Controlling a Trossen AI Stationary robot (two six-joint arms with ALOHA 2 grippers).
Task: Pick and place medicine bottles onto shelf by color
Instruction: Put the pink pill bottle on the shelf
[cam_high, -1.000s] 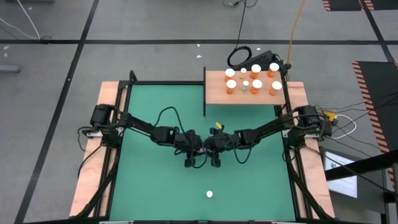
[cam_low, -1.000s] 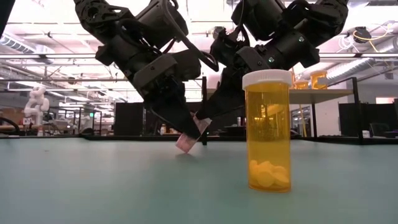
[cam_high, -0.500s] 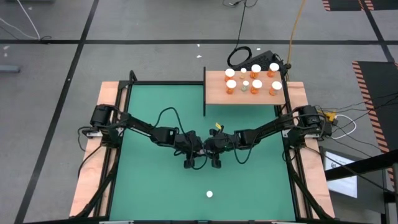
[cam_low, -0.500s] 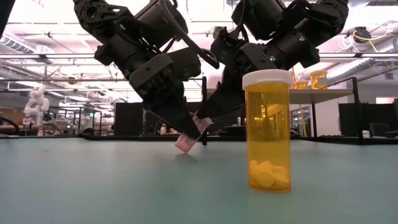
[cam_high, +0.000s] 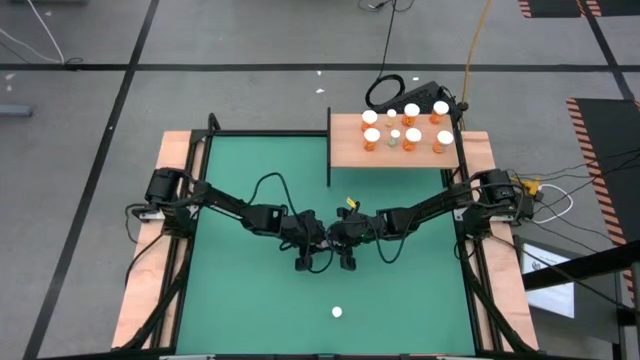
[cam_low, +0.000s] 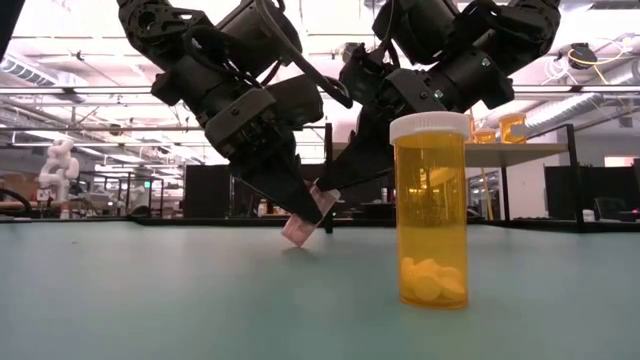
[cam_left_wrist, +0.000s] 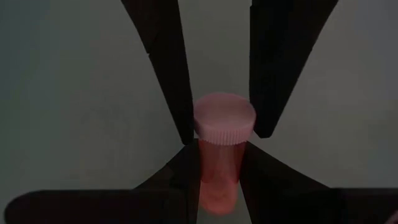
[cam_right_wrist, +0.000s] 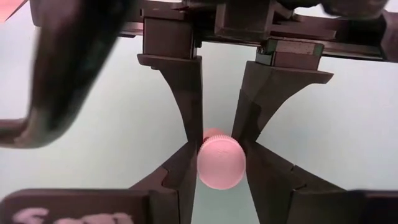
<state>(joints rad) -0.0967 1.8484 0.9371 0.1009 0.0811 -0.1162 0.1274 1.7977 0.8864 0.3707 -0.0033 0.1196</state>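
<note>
At mid-mat, centre frame, both arms hold as they were a second ago, left gripper (cam_left_wrist: 217, 134) and right gripper (cam_right_wrist: 219, 149) each closed on one pink bottle (cam_left_wrist: 219, 155), handoff unfinished, shelf (cam_high: 395, 141) upper right still awaiting it.

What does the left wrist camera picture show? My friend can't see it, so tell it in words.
A small pink bottle with a ribbed pink cap sits in the middle, over the green mat. Four dark fingers crowd around it: the left gripper closes on its body, and the right gripper meets it at the cap.
</note>
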